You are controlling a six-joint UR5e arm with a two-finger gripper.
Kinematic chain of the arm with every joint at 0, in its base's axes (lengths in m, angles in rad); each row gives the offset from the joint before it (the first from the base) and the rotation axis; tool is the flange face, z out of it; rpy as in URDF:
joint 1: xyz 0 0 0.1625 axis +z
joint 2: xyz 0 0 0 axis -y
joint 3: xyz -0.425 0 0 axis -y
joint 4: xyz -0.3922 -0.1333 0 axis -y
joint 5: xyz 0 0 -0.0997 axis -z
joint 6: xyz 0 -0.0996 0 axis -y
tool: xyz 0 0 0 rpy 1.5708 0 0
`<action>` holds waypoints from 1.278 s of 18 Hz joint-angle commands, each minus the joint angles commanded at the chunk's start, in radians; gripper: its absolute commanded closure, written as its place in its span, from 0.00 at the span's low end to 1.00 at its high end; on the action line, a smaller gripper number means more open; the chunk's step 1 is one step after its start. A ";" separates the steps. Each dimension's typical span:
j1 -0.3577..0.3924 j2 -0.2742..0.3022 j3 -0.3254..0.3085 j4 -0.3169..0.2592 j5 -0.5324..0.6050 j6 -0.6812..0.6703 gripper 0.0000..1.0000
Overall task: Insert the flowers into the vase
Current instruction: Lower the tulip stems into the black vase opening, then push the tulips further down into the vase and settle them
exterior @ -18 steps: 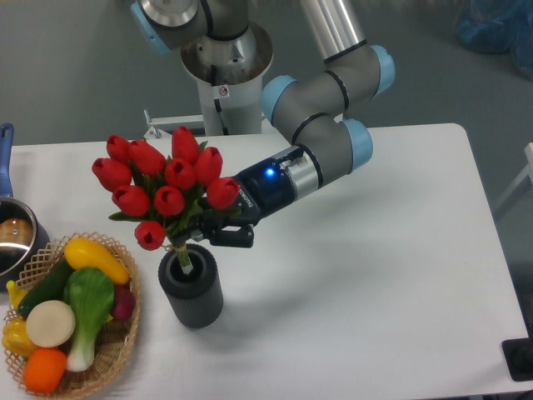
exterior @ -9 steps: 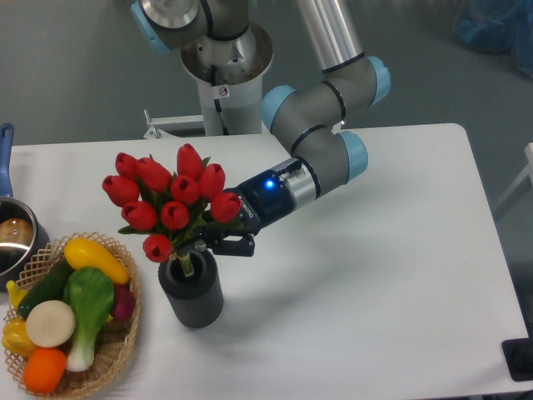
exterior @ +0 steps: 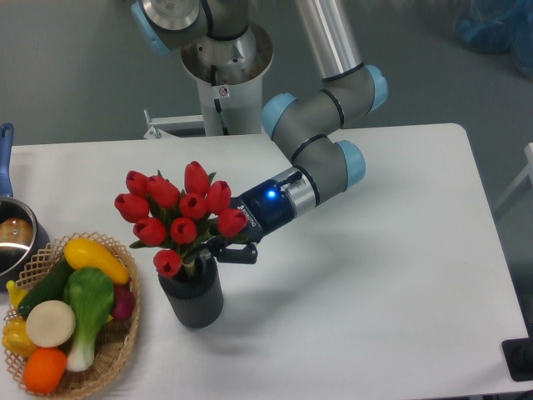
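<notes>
- My gripper (exterior: 218,248) clamps the flowers (exterior: 179,218) at their stems.
- Stems sit inside the vase (exterior: 192,298) mouth; insertion looks mostly done.
- Left: let go, withdraw.

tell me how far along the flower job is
Done: the flowers have their stems down inside the mouth of the vase. In hand: the gripper is shut on the stems just above the rim, bunch leaning left. Left: open and pull clear.
</notes>
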 joint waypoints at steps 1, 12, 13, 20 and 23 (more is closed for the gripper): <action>0.002 -0.009 -0.002 0.000 0.000 0.015 0.90; 0.002 -0.041 -0.008 0.000 0.003 0.054 0.90; 0.002 -0.046 -0.008 0.000 0.005 0.061 0.90; 0.002 -0.055 -0.012 -0.002 0.011 0.086 0.89; 0.002 -0.055 -0.017 0.000 0.026 0.086 0.89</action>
